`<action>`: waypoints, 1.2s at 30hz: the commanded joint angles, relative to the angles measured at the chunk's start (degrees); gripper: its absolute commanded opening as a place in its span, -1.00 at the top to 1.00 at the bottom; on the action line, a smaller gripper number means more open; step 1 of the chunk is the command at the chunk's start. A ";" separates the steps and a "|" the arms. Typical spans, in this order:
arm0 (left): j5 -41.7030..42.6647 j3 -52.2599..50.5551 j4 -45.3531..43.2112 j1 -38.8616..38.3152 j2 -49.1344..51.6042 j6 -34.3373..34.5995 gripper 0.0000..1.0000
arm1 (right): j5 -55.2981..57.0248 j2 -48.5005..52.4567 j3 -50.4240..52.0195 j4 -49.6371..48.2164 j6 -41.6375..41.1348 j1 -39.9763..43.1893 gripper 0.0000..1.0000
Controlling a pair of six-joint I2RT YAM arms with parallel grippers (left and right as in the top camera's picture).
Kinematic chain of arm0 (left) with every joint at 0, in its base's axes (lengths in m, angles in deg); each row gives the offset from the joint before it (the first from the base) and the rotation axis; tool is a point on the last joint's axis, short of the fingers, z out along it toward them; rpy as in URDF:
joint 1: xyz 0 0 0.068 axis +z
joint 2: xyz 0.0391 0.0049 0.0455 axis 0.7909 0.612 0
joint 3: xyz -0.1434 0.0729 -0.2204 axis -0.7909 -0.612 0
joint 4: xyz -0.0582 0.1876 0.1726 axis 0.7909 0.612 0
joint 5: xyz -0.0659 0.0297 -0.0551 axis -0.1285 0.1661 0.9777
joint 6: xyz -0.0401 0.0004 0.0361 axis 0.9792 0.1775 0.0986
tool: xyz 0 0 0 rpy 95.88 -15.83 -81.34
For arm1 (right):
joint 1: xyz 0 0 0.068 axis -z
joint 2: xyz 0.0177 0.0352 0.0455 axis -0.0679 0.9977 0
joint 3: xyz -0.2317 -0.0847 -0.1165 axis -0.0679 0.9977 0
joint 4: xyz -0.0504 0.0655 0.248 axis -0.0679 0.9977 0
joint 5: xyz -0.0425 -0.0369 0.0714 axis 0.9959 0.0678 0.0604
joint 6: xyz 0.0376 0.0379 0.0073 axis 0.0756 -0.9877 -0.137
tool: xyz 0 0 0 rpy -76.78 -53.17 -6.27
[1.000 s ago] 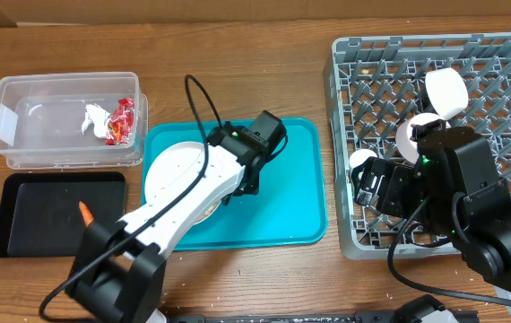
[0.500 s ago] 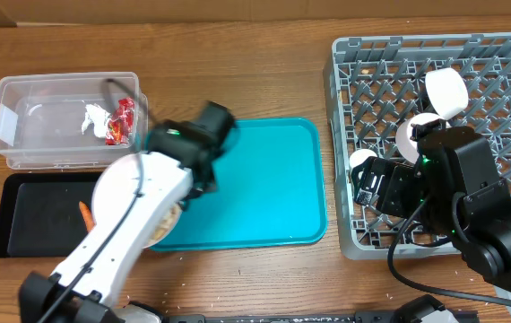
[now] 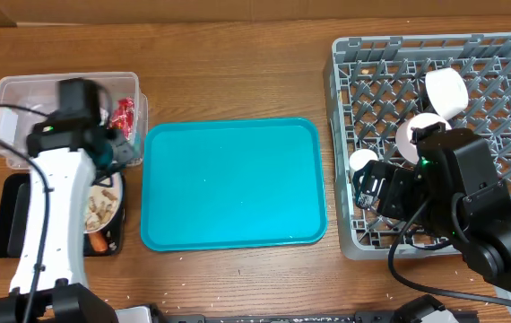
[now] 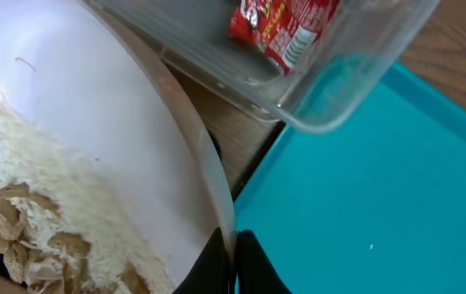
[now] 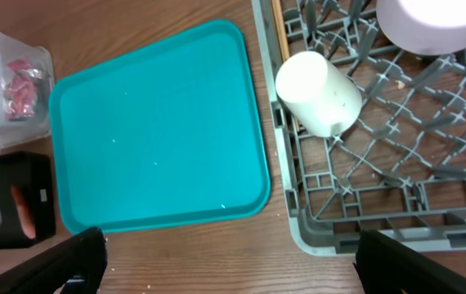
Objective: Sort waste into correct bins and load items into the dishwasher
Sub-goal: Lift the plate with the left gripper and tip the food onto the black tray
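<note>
My left gripper (image 3: 117,160) is shut on the rim of the white plate (image 3: 103,208) and holds it, tilted, over the black tray (image 3: 13,220). In the left wrist view its fingers (image 4: 235,263) pinch the plate (image 4: 110,139), which carries rice-like food scraps (image 4: 37,220). The carrot (image 3: 99,240) lies in the black tray. The red wrapper (image 3: 124,115) is in the clear tub (image 3: 31,94); my arm hides the paper ball. Two white bowls (image 3: 446,90) (image 3: 410,136) and the cup (image 3: 363,163) sit in the grey dish rack (image 3: 498,63). My right gripper (image 5: 245,269) is open and empty above the rack's front left corner.
The teal tray (image 3: 233,184) lies between the bins and the rack with only crumbs on it. The rack's left wall (image 5: 275,139) runs close to the teal tray's right edge. Bare wooden tabletop (image 3: 238,72) extends behind the teal tray.
My left arm has swung left with the plate, from over the teal tray to over the black tray beside the clear tub. The right arm has not moved.
</note>
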 commanded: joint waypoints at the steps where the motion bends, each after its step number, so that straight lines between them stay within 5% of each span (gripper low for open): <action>1: 13.16 -0.42 -2.10 6.19 -1.55 -9.97 0.92 | 0.83 0.00 -0.35 0.28 -0.02 0.07 -1.00; 9: 38.21 -1.77 -1.03 22.43 -2.43 -20.37 0.92 | 0.79 0.00 -0.35 0.26 -0.02 0.07 -1.00; 24: 68.15 -8.87 -1.11 45.90 -11.93 -31.12 0.92 | 0.81 0.00 -0.35 0.00 -0.04 0.07 -1.00; 36: 77.57 -8.98 4.15 51.21 -13.46 -39.17 0.92 | 0.81 0.00 -0.35 -0.85 -0.02 0.07 -1.00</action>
